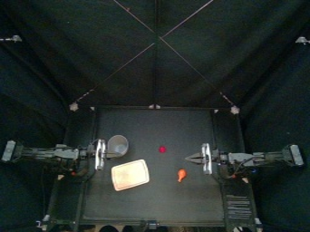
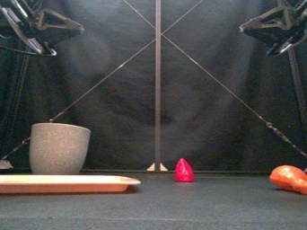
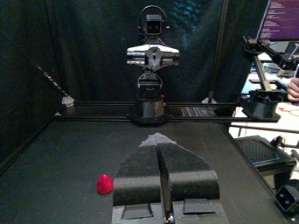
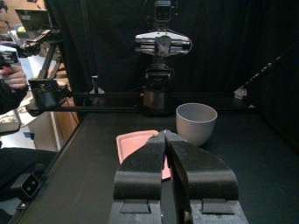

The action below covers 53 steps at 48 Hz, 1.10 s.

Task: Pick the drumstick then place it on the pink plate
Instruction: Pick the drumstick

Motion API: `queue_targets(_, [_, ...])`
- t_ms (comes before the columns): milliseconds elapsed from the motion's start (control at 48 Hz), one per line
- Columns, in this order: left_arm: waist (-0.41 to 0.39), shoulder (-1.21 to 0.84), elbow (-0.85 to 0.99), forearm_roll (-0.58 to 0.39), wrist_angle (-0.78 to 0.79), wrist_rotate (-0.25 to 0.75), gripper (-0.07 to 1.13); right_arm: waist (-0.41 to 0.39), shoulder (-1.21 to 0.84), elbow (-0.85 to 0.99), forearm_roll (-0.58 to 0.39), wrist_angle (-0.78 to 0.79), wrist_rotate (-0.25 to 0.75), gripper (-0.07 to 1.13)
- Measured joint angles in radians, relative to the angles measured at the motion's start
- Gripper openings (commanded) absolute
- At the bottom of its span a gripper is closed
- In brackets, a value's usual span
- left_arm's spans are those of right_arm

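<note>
The drumstick [image 1: 182,174], orange with a pale end, lies on the table right of centre; in the front view the drumstick [image 2: 288,178] is at the far right. The pink plate [image 1: 130,174] lies flat left of centre, seen as a low pink plate [image 2: 66,183] from the front and as the plate [image 4: 135,144] behind the right jaws. My left gripper [image 1: 105,156] hovers shut at the left, just behind the plate. My right gripper [image 1: 201,160] hovers shut at the right, a little behind and right of the drumstick. Both jaw pairs, left [image 3: 162,147] and right [image 4: 167,136], hold nothing.
A tall grey speckled cup [image 1: 119,142] stands behind the plate; the cup [image 2: 60,148] rises above it in the front view. A small red pointed toy [image 1: 162,147] stands mid-table, also the red toy [image 2: 184,170] from the front and the toy [image 3: 105,184] beside the left jaws.
</note>
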Motion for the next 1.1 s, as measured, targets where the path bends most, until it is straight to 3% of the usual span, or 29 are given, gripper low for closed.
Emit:
queue_targets(417, [0.000, 0.008, 0.000, -0.002, 0.002, 0.003, 0.09, 0.029, 0.156, -0.020, 0.043, 0.161, 0.064, 0.07])
queue_targets(729, [0.002, 0.008, 0.018, 0.000, 0.003, 0.005, 0.09, 0.063, 0.281, -0.104, -0.011, 0.460, 0.061, 0.08])
queue_targets(938, [0.025, 0.008, 0.018, 0.000, -0.011, 0.005, 0.09, 0.106, 0.347, -0.143, -0.152, 0.669, 0.061, 0.11])
queue_targets(1104, [0.046, 0.008, 0.018, 0.000, -0.021, 0.005, 0.09, 0.166, 0.387, -0.192, -0.290, 0.778, 0.063, 0.25])
